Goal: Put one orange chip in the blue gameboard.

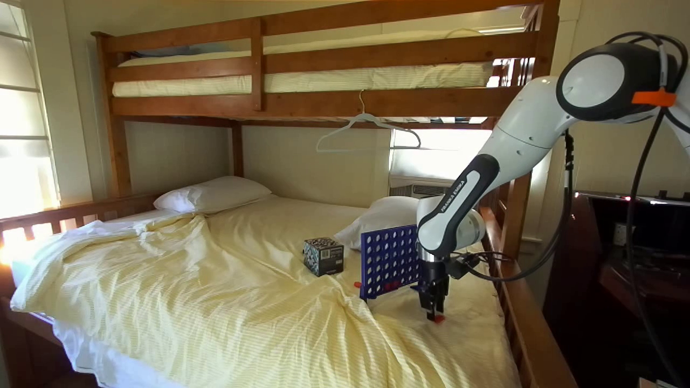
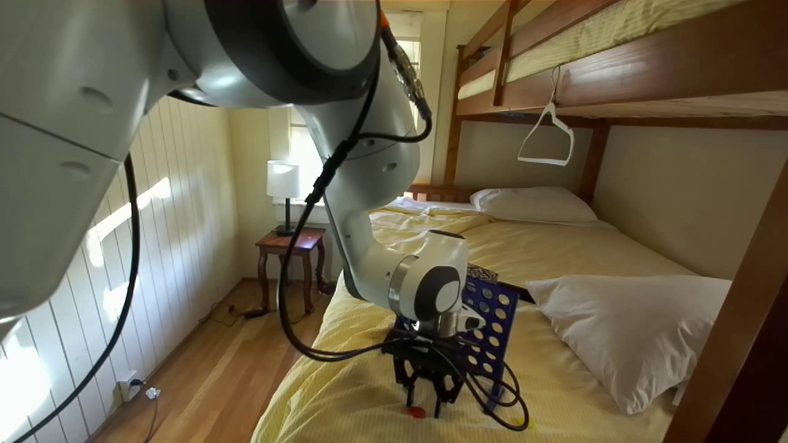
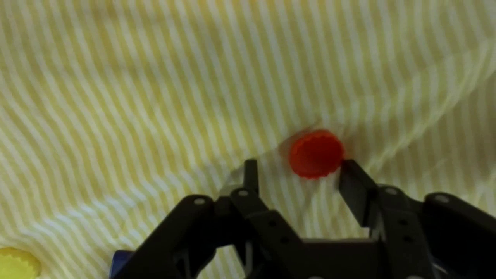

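An orange chip [image 3: 316, 154] lies flat on the striped bed sheet in the wrist view. It also shows in both exterior views [image 1: 440, 319] [image 2: 417, 412]. My gripper [image 3: 297, 164] is open, pointing down low over the sheet. The chip appears just beyond the fingertips, nearer the right one in the wrist view; whether they touch is unclear. The gripper also shows in both exterior views [image 1: 434, 314] [image 2: 424, 408]. The blue gameboard [image 1: 388, 262] stands upright beside the gripper, partly hidden by the arm in both exterior views [image 2: 510, 307]. Reddish chips show in its bottom row.
Another orange chip [image 1: 357, 284] lies by the board's near end. A yellow chip [image 3: 17, 264] lies on the sheet. A dark patterned cube [image 1: 323, 256] sits behind the board. A white pillow [image 1: 377, 218] is close by. A wooden bed rail [image 1: 531, 328] runs alongside. Cables hang near the gripper.
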